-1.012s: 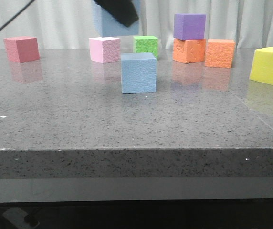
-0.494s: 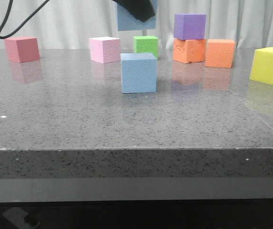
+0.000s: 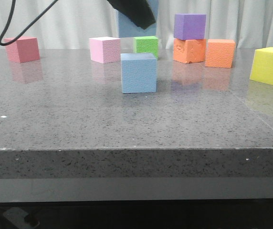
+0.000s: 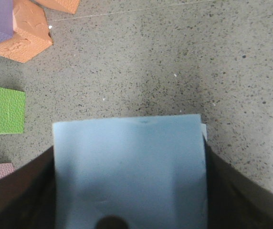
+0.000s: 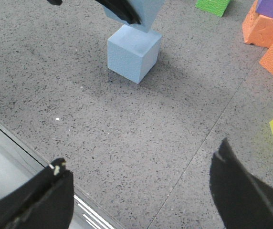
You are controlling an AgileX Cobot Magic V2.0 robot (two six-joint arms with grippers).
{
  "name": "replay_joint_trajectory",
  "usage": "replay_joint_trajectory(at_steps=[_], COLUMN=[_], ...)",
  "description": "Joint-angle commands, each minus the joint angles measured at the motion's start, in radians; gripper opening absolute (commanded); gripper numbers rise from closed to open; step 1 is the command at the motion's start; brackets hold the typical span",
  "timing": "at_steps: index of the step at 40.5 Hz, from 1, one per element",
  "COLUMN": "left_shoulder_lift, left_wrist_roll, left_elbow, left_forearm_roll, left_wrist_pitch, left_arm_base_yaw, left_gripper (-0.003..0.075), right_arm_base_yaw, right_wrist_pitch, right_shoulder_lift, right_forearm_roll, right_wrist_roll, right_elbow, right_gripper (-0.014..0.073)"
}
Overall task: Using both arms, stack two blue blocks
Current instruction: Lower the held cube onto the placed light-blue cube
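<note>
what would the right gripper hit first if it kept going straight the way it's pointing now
Most likely bare table. The right gripper is open and empty, and only grey tabletop lies between its fingers. The blue block on the table sits farther ahead, though depth is hard to judge.

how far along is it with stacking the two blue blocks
Done: the left gripper has lifted one blue block, jaws shut on it. In hand: carrying it above the second blue block on the table. Left: lower and release. The right gripper is open.
</note>
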Motion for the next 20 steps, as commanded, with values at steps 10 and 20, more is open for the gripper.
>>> replay_joint_trajectory(at_steps=[10, 20], left_shoulder_lift=[-0.029, -0.028], left_wrist_roll=[-0.003, -0.003], left_elbow=[-0.011, 0.009], left_forearm_roll=[-0.03, -0.02], left_wrist_pitch=[-0.068, -0.052], left_arm_base_yaw=[-0.006, -0.006], left_gripper=[0.0368, 0.0368], right_arm_base_yaw=[0.001, 0.001], right_wrist_pitch=[-0.065, -0.065], right_shoulder_lift=[-0.009, -0.009], right_forearm_roll=[0.0, 0.0], right_wrist_roll=[-0.01, -0.01], right_elbow=[-0.026, -0.026], right_gripper=[0.0591, 0.0591])
